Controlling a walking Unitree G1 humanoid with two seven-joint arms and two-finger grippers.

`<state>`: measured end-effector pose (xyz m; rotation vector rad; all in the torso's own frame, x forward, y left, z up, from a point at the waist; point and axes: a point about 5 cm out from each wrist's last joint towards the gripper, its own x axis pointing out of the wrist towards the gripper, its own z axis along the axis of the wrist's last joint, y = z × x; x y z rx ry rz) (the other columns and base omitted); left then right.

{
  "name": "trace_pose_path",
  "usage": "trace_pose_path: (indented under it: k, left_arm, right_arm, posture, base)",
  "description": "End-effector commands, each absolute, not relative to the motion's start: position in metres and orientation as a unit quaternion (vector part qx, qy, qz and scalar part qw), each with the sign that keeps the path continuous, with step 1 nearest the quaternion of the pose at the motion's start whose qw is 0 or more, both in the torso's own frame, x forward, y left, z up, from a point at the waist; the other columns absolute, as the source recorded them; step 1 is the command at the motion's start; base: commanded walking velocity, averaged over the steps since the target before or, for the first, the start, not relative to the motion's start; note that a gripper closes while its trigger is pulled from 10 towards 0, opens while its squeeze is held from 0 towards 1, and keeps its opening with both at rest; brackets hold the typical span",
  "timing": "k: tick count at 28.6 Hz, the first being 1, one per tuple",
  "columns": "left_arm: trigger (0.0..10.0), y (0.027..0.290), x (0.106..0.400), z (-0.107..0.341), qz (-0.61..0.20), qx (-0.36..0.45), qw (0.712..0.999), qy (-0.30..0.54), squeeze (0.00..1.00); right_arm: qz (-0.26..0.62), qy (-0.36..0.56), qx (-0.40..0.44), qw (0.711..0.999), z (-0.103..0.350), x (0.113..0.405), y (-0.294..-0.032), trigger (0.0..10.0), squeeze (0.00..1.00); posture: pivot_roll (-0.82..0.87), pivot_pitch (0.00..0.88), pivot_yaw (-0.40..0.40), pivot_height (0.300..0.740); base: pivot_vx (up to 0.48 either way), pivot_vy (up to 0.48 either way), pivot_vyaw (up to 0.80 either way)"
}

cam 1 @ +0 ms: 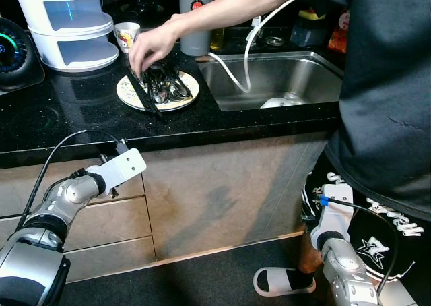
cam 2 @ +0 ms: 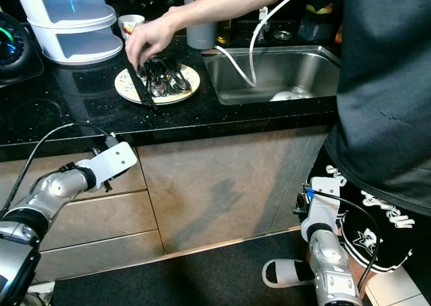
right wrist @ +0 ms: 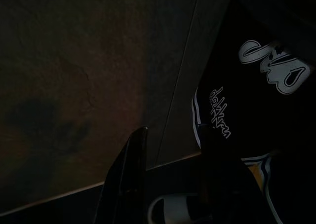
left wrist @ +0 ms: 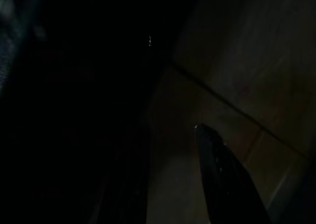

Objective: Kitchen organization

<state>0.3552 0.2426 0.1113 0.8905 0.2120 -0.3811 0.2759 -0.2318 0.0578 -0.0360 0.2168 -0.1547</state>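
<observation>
A round cream plate (cam 1: pixel 132 94) with a patterned rim lies on the black speckled table (cam 1: pixel 60 117), just beside the steel sink (cam 1: pixel 323 73). It carries a heap of shiny metal cutlery (cam 1: pixel 167 83), spoons among it, and a pair of long black chopsticks (cam 1: pixel 145 94) lies slantwise across the heap, reaching past the plate's near rim. A person's hand (cam 1: pixel 151 46) hovers over the plate with its fingers down among the cutlery; the person stands at the sink in a dark shirt and black printed shorts, one foot in a white slipper (cam 1: pixel 283 280) on the dark floor.

Behind the plate stand a small printed cup (cam 1: pixel 126 36) and a grey cylinder-shaped container (cam 1: pixel 195 19); further to the left is a white tiered container (cam 1: pixel 67 23). A white hose (cam 1: pixel 246 56) loops down into the sink, where a white bowl (cam 1: pixel 276 103) lies.

The left arm reaches forward below the table's edge, before the beige cabinet drawers (cam 1: pixel 101 225); of the left pincer (left wrist: pixel 224 177) one dark finger can be made out in the wrist view, so I cannot tell its spread. The right arm hangs low beside the person's leg, and the right pincer (right wrist: pixel 170 177) has its two fingers parted, with nothing between them.
</observation>
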Motion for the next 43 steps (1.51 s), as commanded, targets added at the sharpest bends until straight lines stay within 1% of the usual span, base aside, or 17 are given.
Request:
trace_pose_path:
  k: [1, 3, 4, 5, 6, 8, 9, 10, 12, 13, 16, 18, 22, 24, 27, 35, 43]
  left_arm:
    - [10.0, 0.244, 0.355, 0.106, -0.167, 0.404, 0.891, 0.124, 0.0]
    - [10.0, 0.239, 0.357, 0.104, -0.154, 0.298, 0.932, 0.135, 0.0]
    - [10.0, 0.227, 0.362, 0.107, -0.16, 0.156, 0.965, 0.135, 0.0]
    - [10.0, 0.22, 0.365, 0.109, -0.175, 0.104, 0.97, 0.131, 0.0]
    - [10.0, 0.22, 0.365, 0.109, -0.175, 0.104, 0.97, 0.131, 0.0]
    - [10.0, 0.199, 0.365, 0.11, -0.244, 0.007, 0.962, 0.125, 0.0]
    - [10.0, 0.169, 0.353, 0.108, -0.351, -0.059, 0.928, 0.108, 0.0]
    - [10.0, 0.169, 0.353, 0.108, -0.351, -0.059, 0.928, 0.108, 0.0]
    - [10.0, 0.139, 0.329, 0.1, -0.444, -0.115, 0.879, 0.131, 0.0]
    - [10.0, 0.139, 0.329, 0.1, -0.444, -0.115, 0.879, 0.131, 0.0]
    - [10.0, 0.122, 0.312, 0.093, -0.491, -0.126, 0.848, 0.156, 0.0]
    - [10.0, 0.107, 0.288, 0.066, -0.514, -0.154, 0.821, 0.194, 0.0]
    - [10.0, 0.105, 0.261, 0.013, -0.481, -0.172, 0.807, 0.296, 0.0]
    - [10.0, 0.109, 0.254, -0.006, -0.43, -0.164, 0.822, 0.336, 0.0]
    - [10.0, 0.112, 0.257, -0.008, -0.38, -0.126, 0.855, 0.329, 0.0]
    - [10.0, 0.113, 0.262, 0.004, -0.352, -0.102, 0.88, 0.303, 0.0]
    - [10.0, 0.125, 0.282, 0.013, -0.273, -0.101, 0.924, 0.249, 0.0]
  right_arm:
    - [-0.085, 0.11, -0.018, 0.99, 0.057, 0.276, -0.235, 10.0, 0.0]
    - [-0.086, 0.11, -0.017, 0.99, 0.057, 0.275, -0.236, 10.0, 0.0]
    - [-0.085, 0.111, -0.02, 0.99, 0.056, 0.275, -0.236, 10.0, 0.0]
    - [-0.085, 0.112, -0.021, 0.99, 0.056, 0.275, -0.236, 10.0, 0.0]
    - [-0.085, 0.112, -0.021, 0.99, 0.056, 0.275, -0.236, 10.0, 0.0]
    - [-0.086, 0.113, -0.016, 0.99, 0.056, 0.275, -0.237, 10.0, 0.0]
    - [-0.083, 0.114, -0.018, 0.99, 0.056, 0.274, -0.237, 10.0, 0.0]
    - [-0.083, 0.114, -0.018, 0.99, 0.056, 0.274, -0.237, 10.0, 0.0]
    - [-0.084, 0.114, -0.019, 0.99, 0.055, 0.273, -0.236, 10.0, 0.0]
    - [-0.084, 0.114, -0.019, 0.99, 0.055, 0.273, -0.236, 10.0, 0.0]
    - [-0.083, 0.115, -0.023, 0.99, 0.055, 0.273, -0.235, 10.0, 0.0]
    - [-0.087, 0.112, -0.02, 0.99, 0.055, 0.272, -0.235, 10.0, 0.0]
    - [-0.088, 0.112, -0.015, 0.99, 0.054, 0.27, -0.235, 10.0, 0.0]
    - [-0.086, 0.114, -0.017, 0.99, 0.053, 0.27, -0.234, 10.0, 0.0]
    - [-0.085, 0.115, -0.013, 0.99, 0.053, 0.271, -0.234, 10.0, 0.0]
    - [-0.08, 0.114, -0.014, 0.99, 0.054, 0.273, -0.232, 10.0, 0.0]
    - [-0.087, 0.11, -0.008, 0.99, 0.055, 0.272, -0.233, 10.0, 0.0]
  posture:
    - [-0.02, 0.0, -0.042, 0.74]
    - [-0.02, 0.003, -0.04, 0.74]
    - [-0.02, 0.003, -0.04, 0.74]
    - [-0.02, 0.002, -0.044, 0.74]
    - [-0.02, 0.002, -0.044, 0.74]
    - [-0.02, 0.004, -0.045, 0.74]
    - [-0.02, 0.006, -0.045, 0.74]
    - [-0.02, 0.006, -0.045, 0.74]
    - [-0.02, 0.004, -0.039, 0.74]
    - [-0.02, 0.004, -0.039, 0.74]
    - [-0.03, 0.004, -0.036, 0.74]
    - [-0.04, 0.005, -0.025, 0.74]
    - [-0.04, 0.002, -0.025, 0.74]
    - [-0.04, 0.002, -0.025, 0.74]
    - [-0.04, 0.002, -0.025, 0.74]
    - [-0.03, 0.005, -0.027, 0.74]
    - [-0.03, 0.006, -0.021, 0.74]
  base:
    - [0.0, 0.0, 0.0]
    - [0.0, 0.0, 0.0]
    - [0.0, 0.0, 0.0]
    - [0.0, 0.0, 0.0]
    - [0.0, 0.0, 0.0]
    - [0.0, 0.0, 0.0]
    - [0.0, 0.0, 0.0]
    - [0.0, 0.0, 0.0]
    - [0.0, 0.0, 0.0]
    - [0.0, 0.0, 0.0]
    - [0.0, 0.0, 0.0]
    - [0.0, 0.0, 0.0]
    - [0.0, 0.0, 0.0]
    - [0.0, 0.0, 0.0]
    - [0.0, 0.0, 0.0]
    - [0.0, 0.0, 0.0]
    - [0.0, 0.0, 0.0]
